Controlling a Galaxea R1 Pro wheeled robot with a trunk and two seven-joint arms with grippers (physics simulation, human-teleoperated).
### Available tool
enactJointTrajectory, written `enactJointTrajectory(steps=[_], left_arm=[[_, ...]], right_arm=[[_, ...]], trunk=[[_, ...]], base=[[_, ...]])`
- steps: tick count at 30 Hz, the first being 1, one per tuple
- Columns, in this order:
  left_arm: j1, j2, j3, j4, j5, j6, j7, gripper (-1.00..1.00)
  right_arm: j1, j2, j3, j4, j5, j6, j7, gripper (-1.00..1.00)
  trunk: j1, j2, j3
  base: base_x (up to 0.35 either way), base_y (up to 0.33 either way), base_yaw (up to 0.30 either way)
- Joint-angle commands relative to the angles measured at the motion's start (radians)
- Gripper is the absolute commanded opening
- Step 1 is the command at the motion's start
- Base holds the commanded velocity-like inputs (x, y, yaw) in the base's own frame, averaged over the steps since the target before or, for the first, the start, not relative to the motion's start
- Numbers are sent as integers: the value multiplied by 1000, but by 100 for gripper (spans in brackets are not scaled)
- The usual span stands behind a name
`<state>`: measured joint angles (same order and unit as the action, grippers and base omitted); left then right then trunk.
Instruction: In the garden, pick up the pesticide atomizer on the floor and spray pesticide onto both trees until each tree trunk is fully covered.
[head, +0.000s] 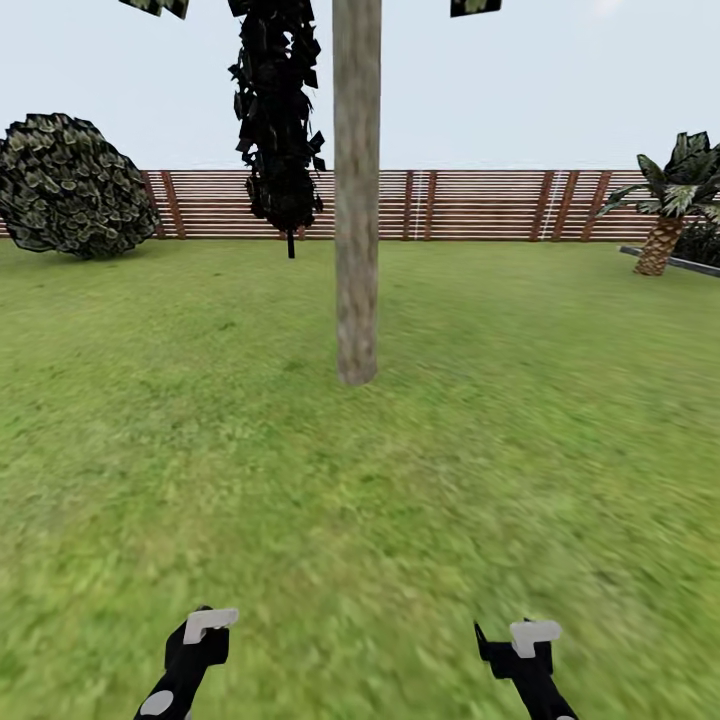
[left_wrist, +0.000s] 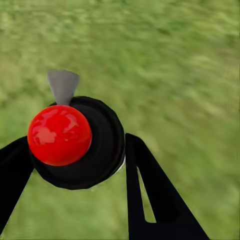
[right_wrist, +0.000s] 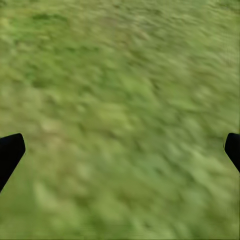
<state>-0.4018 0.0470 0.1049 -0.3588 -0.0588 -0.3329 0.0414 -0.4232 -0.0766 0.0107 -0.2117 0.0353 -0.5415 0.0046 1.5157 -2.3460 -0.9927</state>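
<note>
The pesticide atomizer (left_wrist: 102, 145) shows in the left wrist view from its top end: a round dark body, a glossy red cap and a pale grey nozzle. My left gripper (left_wrist: 75, 152) is shut on it, one black finger on each side, and hangs low over the lawn (head: 200, 645). My right gripper (head: 520, 645) is open, its fingertips (right_wrist: 10, 150) far apart over bare grass. One thick, pale grey-brown tree trunk (head: 356, 250) stands straight ahead on the lawn, a few metres from both grippers. No pesticide specks are in the air.
A thin-stemmed dark-leaved tree (head: 280, 130) stands behind the trunk to its left. A round bush (head: 65, 185) is at the far left and a short palm (head: 668, 215) at the far right. A brown slat fence (head: 480, 205) closes the back. Open lawn (head: 360, 520) lies between me and the trunk.
</note>
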Motion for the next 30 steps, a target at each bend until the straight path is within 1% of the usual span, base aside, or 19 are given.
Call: enactJointTrajectory(steps=[1, 30], left_arm=[[0, 0, 0, 0, 0, 0, 0, -100], [0, 0, 0, 0, -1, 0, 0, -100]], right_arm=[[0, 0, 0, 0, 0, 0, 0, 100], [0, 0, 0, 0, 0, 0, 0, 100]], trunk=[[0, 0, 0], [0, 0, 0]], base=[[339, 104, 0], [338, 99, 0]])
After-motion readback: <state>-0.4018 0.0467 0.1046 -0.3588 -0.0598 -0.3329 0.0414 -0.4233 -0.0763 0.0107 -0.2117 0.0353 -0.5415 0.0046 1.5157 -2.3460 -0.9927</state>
